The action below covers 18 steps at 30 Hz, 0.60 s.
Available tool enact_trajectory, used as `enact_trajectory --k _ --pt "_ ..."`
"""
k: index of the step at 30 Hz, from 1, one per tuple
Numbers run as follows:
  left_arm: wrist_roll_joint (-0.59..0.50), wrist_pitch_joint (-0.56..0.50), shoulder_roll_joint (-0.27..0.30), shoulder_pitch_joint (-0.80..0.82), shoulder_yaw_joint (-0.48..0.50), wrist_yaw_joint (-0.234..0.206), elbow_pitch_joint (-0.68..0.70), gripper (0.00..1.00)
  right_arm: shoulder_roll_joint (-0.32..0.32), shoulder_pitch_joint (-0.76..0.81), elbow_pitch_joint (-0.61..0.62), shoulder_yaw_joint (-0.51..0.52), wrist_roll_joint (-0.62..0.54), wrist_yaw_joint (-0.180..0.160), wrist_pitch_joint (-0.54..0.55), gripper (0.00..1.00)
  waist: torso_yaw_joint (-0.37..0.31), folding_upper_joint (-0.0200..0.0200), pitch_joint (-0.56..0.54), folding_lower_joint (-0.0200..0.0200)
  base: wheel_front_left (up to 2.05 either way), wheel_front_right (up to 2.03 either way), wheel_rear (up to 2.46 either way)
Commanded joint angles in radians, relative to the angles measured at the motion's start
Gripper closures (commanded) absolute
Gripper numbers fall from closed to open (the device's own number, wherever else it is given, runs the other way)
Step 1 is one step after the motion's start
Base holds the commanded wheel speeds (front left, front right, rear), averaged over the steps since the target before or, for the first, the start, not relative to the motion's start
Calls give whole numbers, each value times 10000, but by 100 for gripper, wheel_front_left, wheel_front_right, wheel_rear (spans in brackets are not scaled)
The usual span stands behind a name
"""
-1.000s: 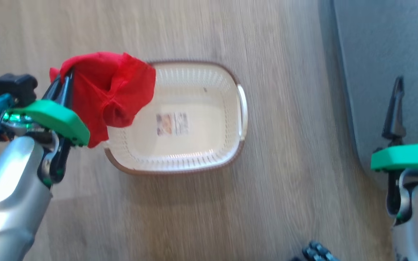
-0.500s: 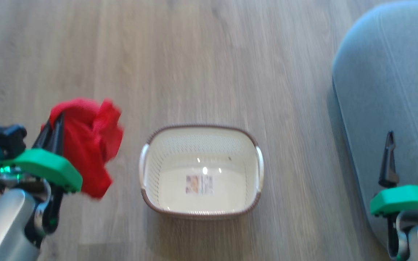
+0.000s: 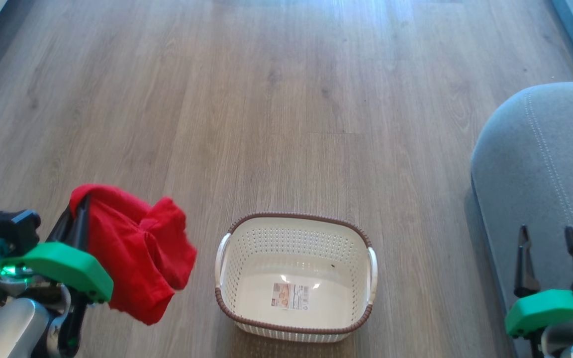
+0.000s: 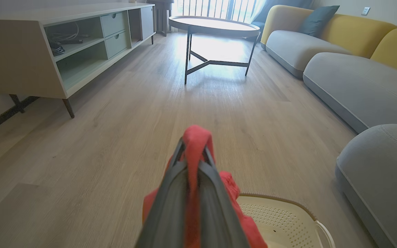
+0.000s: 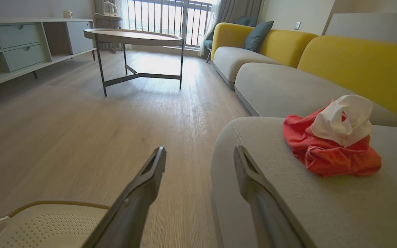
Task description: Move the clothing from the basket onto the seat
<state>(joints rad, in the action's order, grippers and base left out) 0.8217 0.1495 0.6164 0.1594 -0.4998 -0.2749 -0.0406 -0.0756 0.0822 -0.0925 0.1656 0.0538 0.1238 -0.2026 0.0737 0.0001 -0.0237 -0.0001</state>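
Wood-plank floor (image 3: 286, 99) spreads on every side of the basket (image 3: 296, 216). The grey seat (image 3: 540, 164) lies to the basket's right, with a strip of floor between them, and its rounded, light-stitched corner is turned toward the basket. The basket itself stands upright on the floor, and a label sticker (image 3: 291, 296) shows on its bottom.

The red and white garment (image 5: 333, 141) lies crumpled on top of the seat, farther from the basket than the seat's rounded corner. The plain red garment (image 3: 132, 253) hangs to the basket's left, near its left handle but not touching it.

The left gripper (image 3: 80, 211), also left of the basket, has its two dark fingers pressed together on the upper fold of that garment. The cloth drapes over its tips and hangs down beside them. The right gripper (image 3: 545, 231) sits to the basket's right, over the seat's edge, with its fingers spread apart and nothing between them.
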Motion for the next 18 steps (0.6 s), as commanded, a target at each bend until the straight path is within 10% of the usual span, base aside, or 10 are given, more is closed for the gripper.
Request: enact_trajectory --k 1,18 --pt "52 20 414 505 606 -115 338 100 -305 -263 346 -258 48 69 12 0 20 -1 5 1 0 0 0" --pt "1 51 294 572 437 -157 469 100 -461 -363 363 -556 54 69 143 0 80 -1 120 1 0 0 0"
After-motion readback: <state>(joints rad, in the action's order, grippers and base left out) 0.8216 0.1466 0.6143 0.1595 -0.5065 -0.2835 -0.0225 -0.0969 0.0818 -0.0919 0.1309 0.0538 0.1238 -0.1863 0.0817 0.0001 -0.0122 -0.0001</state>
